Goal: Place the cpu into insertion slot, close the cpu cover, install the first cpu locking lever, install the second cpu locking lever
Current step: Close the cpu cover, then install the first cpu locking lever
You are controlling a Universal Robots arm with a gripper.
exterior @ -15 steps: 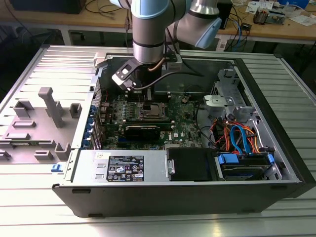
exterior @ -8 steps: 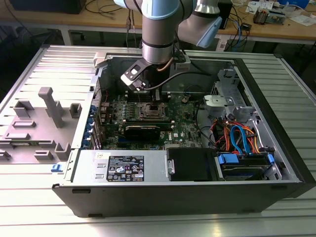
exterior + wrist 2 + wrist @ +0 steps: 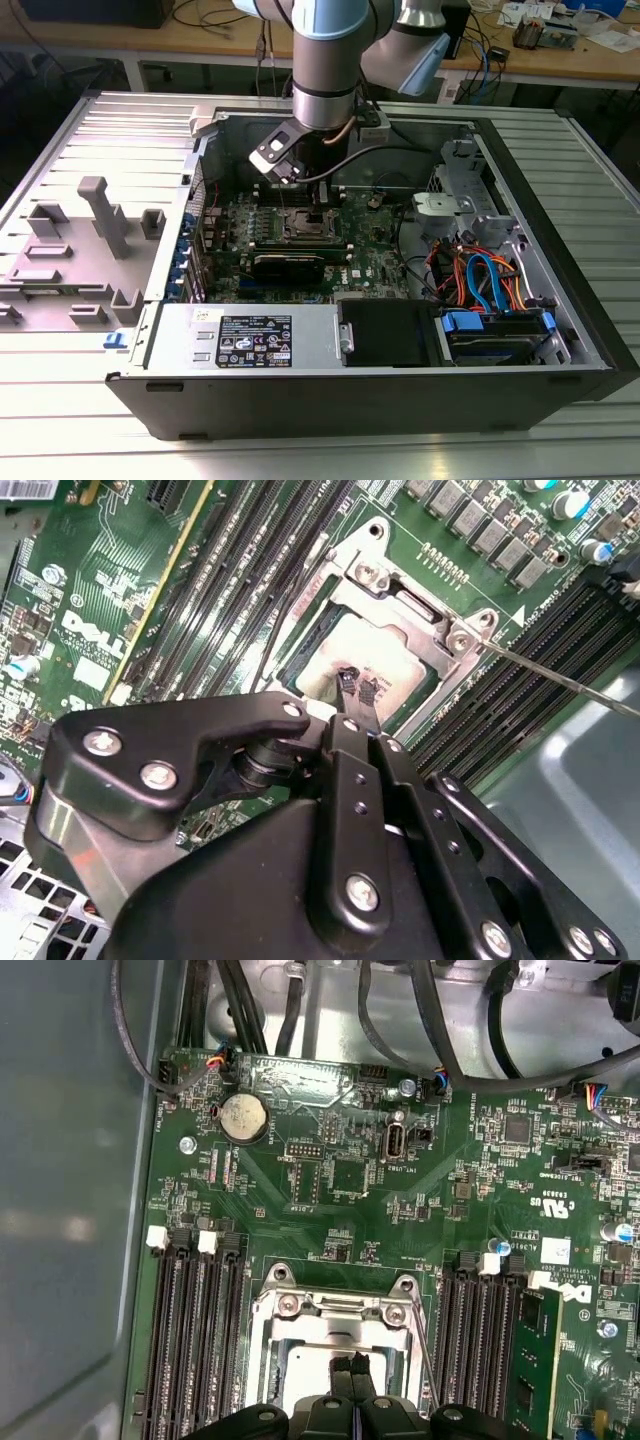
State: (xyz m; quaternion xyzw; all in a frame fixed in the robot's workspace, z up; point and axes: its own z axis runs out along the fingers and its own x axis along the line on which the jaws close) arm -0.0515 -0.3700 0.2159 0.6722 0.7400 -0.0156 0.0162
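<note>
Near edge of the open computer case (image 3: 330,400): silver power supply (image 3: 250,340) with a label, black box (image 3: 385,333) beside it, drive bay with blue and orange cables (image 3: 480,280) at the exterior view's right. A grey fixture (image 3: 80,250) sits on the ribbed table (image 3: 80,430), to the exterior view's left of the case.

Further in is the green motherboard (image 3: 370,250), with 1 arm (image 3: 325,60) hanging straight down over it. The gripper (image 3: 358,685) is closed, its 2 fingertips pressed together with nothing between them. The tips are right at the top of the cpu (image 3: 385,640); cannot tell whether they touch it or sit just above.

The cpu lies flat inside the insertion slot (image 3: 340,1307), silver rim round it. Black memory slots (image 3: 195,1340) run on both sides. A thin locking lever (image 3: 560,680) angles off 1 socket corner across the memory slots.

Far side: a coin battery (image 3: 243,1117) and black cables (image 3: 400,1050) past the socket, wooden benches (image 3: 150,45) behind the case.
</note>
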